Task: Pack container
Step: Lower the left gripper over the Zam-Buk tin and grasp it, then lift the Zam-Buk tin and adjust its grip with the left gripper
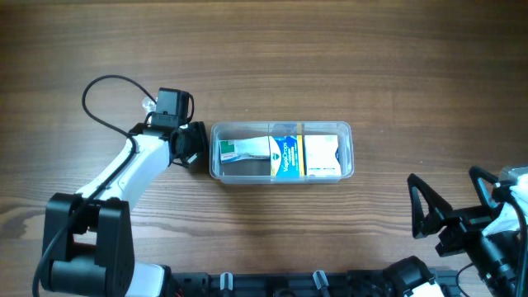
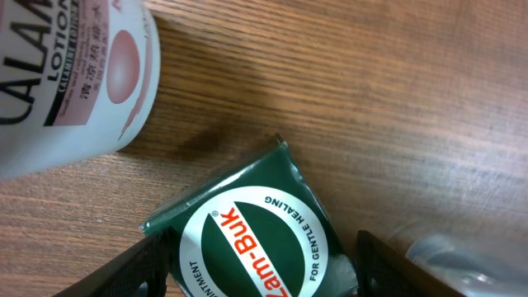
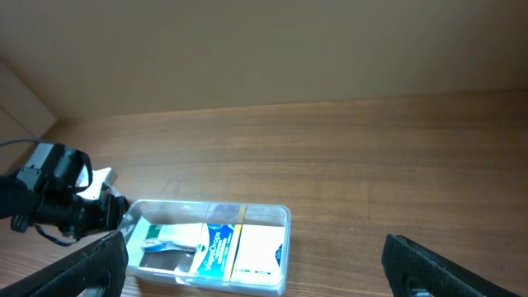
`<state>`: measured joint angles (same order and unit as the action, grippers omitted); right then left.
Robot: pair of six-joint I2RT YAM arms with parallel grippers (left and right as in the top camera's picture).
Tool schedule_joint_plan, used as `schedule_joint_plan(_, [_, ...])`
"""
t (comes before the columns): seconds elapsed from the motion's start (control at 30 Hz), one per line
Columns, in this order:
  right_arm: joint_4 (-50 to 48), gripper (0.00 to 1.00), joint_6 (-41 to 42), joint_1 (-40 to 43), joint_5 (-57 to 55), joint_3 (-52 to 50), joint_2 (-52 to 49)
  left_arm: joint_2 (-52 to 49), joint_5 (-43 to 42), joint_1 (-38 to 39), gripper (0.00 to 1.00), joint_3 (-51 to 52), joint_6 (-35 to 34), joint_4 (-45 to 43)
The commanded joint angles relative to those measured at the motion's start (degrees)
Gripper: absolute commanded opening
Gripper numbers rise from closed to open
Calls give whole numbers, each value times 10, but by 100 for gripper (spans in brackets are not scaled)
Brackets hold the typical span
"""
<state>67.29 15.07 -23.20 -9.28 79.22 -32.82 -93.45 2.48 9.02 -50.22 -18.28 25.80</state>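
As the table [image 1: 330, 58] is viewed from above, the left gripper [image 1: 196, 147] is placed just off the container's [image 1: 351, 153] left end.
A green Zam-Buk pack [image 2: 256, 239] is straddled by its jaws, near a calamine lotion bottle [image 2: 74, 74]; clamped or not cannot be told. The container is set mid-table, three boxes [image 1: 285, 155] laid inside. The right gripper [image 1: 454, 196] is spread wide, empty, well apart at right.

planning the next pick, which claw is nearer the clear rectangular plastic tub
Left. The left claw sits right by the left end of the clear rectangular plastic tub; the right claw hangs well off beyond its right end.
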Motion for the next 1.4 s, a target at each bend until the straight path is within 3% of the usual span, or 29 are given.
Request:
schedule_joint_plan(0.0, [-2, 100, -5, -2, -8, 2, 0, -12, -38, -2, 67, 4, -64, 7])
schedule_joint_plan(0.27, [-2, 100, -5, -2, -8, 2, 0, 45, -40, -2, 69, 4, -150, 28])
schedule_joint_plan(0.77, [-2, 100, -5, -2, -8, 2, 0, 45, -26, -1, 69, 4, -127, 77])
schedule_joint_plan(0.97, [-2, 100, -5, -2, -8, 2, 0, 45, -24, -1, 73, 4, -172, 78])
schedule_joint_plan(1.37, [-2, 100, -5, -2, -8, 2, 0, -13, -24, -1, 76, 4, -169, 7])
